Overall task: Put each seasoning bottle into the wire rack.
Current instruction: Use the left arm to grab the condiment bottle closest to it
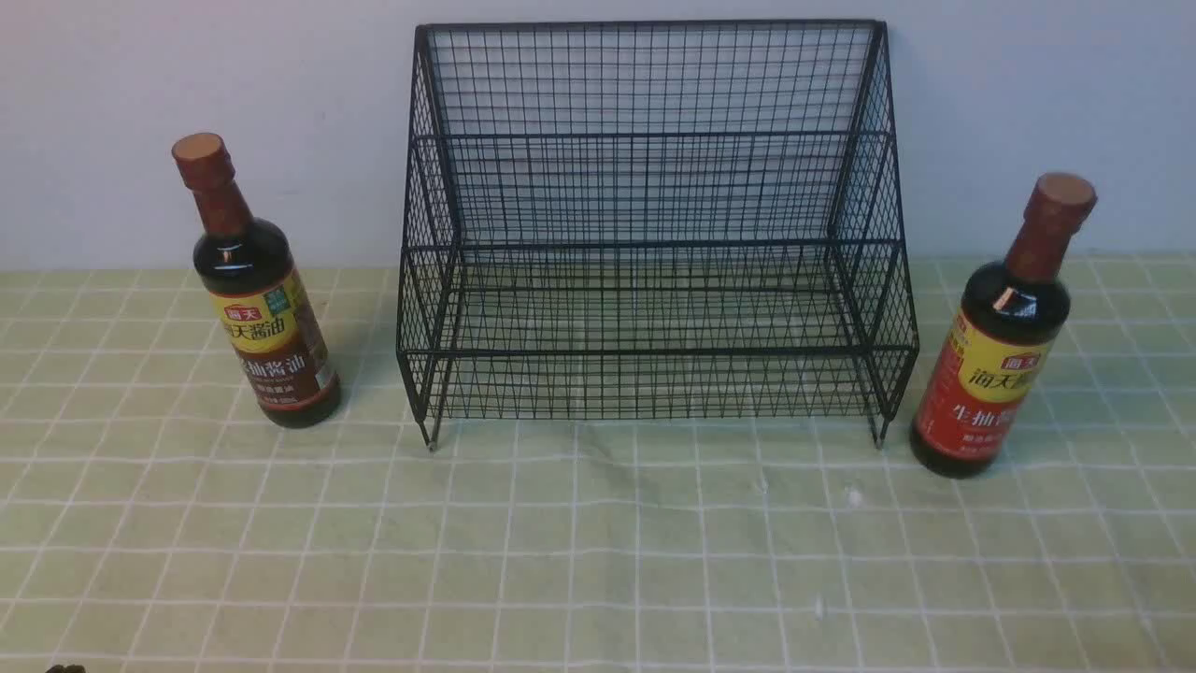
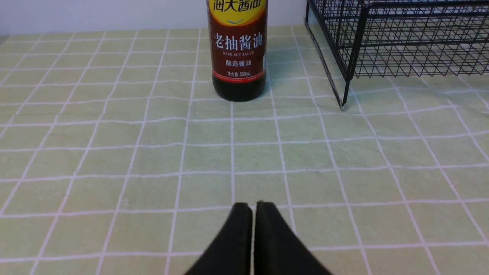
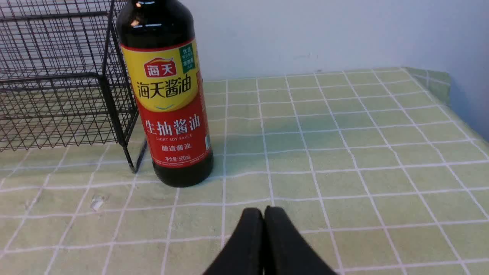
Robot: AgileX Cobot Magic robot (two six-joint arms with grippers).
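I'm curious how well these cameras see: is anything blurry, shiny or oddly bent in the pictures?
Front view: soft light, small glints on the shoulders of the brown-label bottle and the red-label bottle, both seeming to lean outward, probably from lens distortion; left wrist view: label text crisp, the dark jaws in front blurred; right wrist view: jaws blurred too, a bright glint on the bottle's dark glass.

Perhaps a test setup: checked cloth (image 1: pixel 598 561), plain wall (image 1: pixel 1028 84).
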